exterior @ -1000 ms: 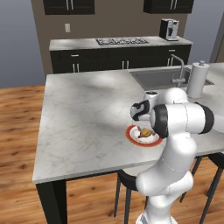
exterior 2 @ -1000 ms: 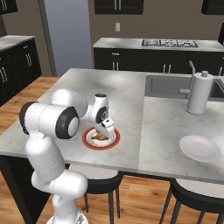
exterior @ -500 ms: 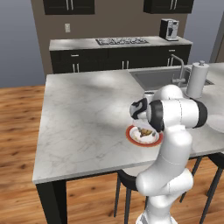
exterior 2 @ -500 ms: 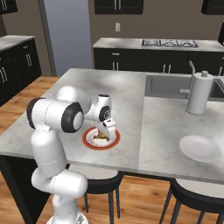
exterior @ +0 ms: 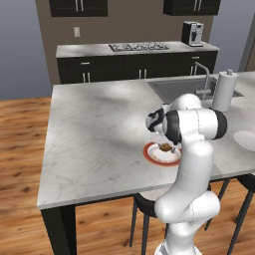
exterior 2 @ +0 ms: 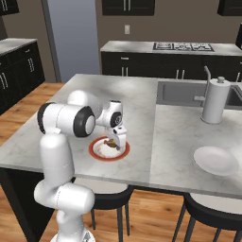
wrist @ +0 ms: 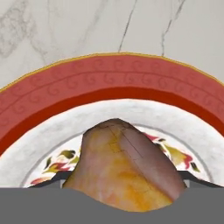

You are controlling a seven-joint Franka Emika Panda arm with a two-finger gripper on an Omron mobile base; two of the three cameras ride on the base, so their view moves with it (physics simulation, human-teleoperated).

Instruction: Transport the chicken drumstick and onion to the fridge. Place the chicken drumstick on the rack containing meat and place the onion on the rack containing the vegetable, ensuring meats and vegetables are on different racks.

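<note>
Little has shifted since earlier: arm remains folded low over the marble island (exterior: pixel 94 134). On the red-rimmed plate (exterior 2: pixel 97 152) lies the chicken drumstick (wrist: pixel 124 170), gripper (exterior 2: pixel 116 141) straddling it; jaw state cannot be determined. Recommend confirming a firm, centred grip, then lifting straight up.

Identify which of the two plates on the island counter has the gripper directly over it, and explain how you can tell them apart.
The red-rimmed plate near the counter's front edge, holding the chicken drumstick, sits under the gripper. The plain white plate lies apart, toward the robot's right.
</note>
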